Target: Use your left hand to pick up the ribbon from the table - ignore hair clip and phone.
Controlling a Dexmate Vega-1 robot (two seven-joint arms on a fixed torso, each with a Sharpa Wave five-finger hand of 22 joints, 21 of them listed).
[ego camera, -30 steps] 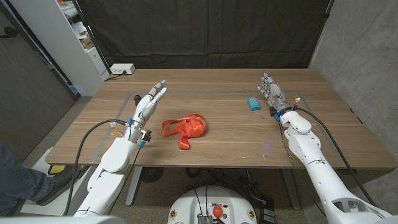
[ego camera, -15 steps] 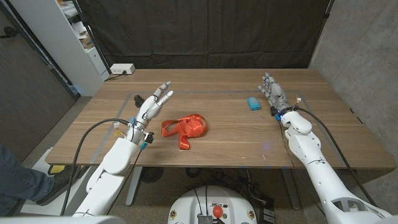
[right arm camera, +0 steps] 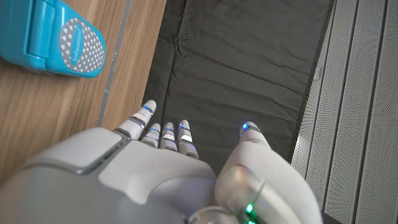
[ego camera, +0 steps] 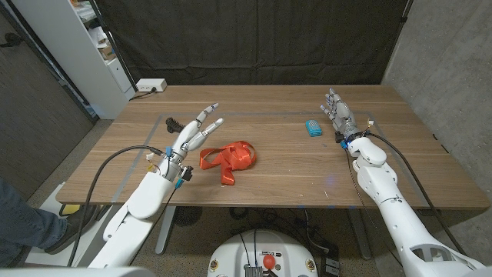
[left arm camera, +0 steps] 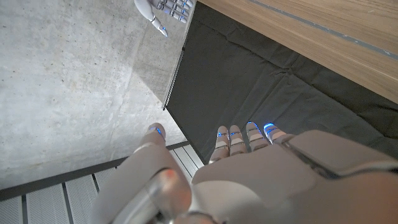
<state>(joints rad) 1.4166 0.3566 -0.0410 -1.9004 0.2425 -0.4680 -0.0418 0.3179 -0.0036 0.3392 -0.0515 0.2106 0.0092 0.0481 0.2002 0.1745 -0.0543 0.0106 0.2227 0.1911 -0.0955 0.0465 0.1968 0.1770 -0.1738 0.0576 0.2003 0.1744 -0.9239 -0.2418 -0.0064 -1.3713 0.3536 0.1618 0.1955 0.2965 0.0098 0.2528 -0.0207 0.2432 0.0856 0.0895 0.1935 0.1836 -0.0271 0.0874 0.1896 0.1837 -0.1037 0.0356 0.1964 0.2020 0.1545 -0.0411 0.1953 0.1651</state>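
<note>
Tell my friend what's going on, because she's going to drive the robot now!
Left hand: open, fingers spread, raised over the table just left of the ribbon, holding nothing.
Right hand: open, holding nothing, at the table's far right part, beside the teal phone.
Ribbon: orange, lying loose in a heap near the middle of the table, untouched.
Done: the left hand is close to the ribbon.
Left: bring the left hand over the ribbon, lower it, close the fingers on the ribbon and lift. Leave the hair clip alone.
</note>
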